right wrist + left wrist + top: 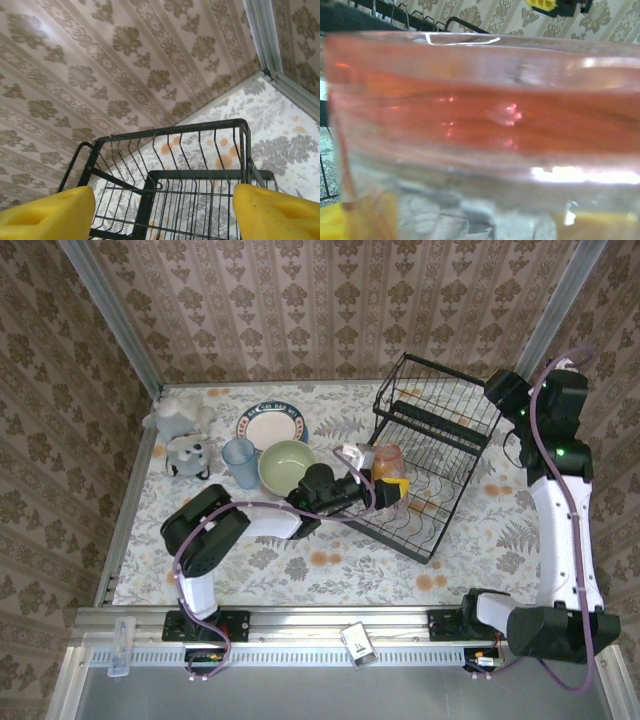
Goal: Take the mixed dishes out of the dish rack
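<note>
The black wire dish rack (440, 455) stands right of centre, and a translucent pink cup (388, 457) is held in the air over its left side. My left gripper (390, 490) holds that cup above the rack. In the left wrist view the pink cup (480, 115) is very close, with a yellow finger (365, 220) on either side of its base; the jaws stand wide and grip the cup. My right gripper (503, 390) hovers over the rack's far right corner, open with nothing in it. Its yellow fingertips (45, 212) frame the dish rack (165, 175) below.
On the cloth left of the rack lie a teal-rimmed plate (272, 424), a pale green bowl (287, 466) and a bluish cup (240, 462). Two grey plush toys (182, 432) sit at the far left. Patterned walls close in the back and sides.
</note>
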Tool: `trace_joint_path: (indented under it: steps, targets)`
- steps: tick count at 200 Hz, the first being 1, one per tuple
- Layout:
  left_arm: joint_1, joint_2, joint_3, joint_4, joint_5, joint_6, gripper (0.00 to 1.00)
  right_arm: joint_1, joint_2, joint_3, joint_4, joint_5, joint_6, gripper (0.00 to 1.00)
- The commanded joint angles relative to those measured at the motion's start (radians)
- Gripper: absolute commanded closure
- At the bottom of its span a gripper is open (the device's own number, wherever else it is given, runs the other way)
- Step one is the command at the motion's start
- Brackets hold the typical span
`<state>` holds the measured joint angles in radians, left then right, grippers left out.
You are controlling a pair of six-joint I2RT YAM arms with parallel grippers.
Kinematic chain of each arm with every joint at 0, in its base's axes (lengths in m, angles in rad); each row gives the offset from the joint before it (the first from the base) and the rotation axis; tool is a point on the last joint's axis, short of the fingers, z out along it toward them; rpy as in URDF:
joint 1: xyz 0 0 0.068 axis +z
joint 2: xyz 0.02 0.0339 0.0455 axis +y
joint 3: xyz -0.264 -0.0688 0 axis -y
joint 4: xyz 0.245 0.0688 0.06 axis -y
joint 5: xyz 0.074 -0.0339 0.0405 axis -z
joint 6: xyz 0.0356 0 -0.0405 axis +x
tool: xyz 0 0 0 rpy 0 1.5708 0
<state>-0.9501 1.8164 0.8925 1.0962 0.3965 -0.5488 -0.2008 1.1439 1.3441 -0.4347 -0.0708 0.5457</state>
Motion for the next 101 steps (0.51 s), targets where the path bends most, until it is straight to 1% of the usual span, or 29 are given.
trace_joint_path:
  steps: [1,7,10,31,46,81,101]
  targets:
    - [0.019,-0.098,-0.011,-0.075,0.041,-0.074,0.31,0.027,-0.079,-0.065,0.112,-0.036,-0.040,0.12]
    - [0.023,-0.118,-0.010,-0.102,0.045,-0.085,0.31,0.042,-0.105,-0.088,0.139,-0.031,-0.056,0.02]
    - [0.026,-0.130,-0.010,-0.118,0.049,-0.090,0.31,0.051,-0.118,-0.103,0.154,-0.026,-0.062,0.00]
    - [0.043,-0.217,-0.001,-0.245,0.065,-0.115,0.31,0.107,-0.225,-0.231,0.299,-0.016,-0.089,0.00]
    - [0.059,-0.281,0.030,-0.383,0.089,-0.128,0.31,0.135,-0.282,-0.311,0.375,-0.035,-0.091,0.00]
    - [0.118,-0.382,0.162,-0.752,0.151,-0.129,0.28,0.163,-0.351,-0.403,0.406,-0.117,-0.058,0.00]
    - [0.172,-0.414,0.222,-0.888,0.189,-0.172,0.29,0.210,-0.413,-0.456,0.440,-0.139,-0.120,0.00]
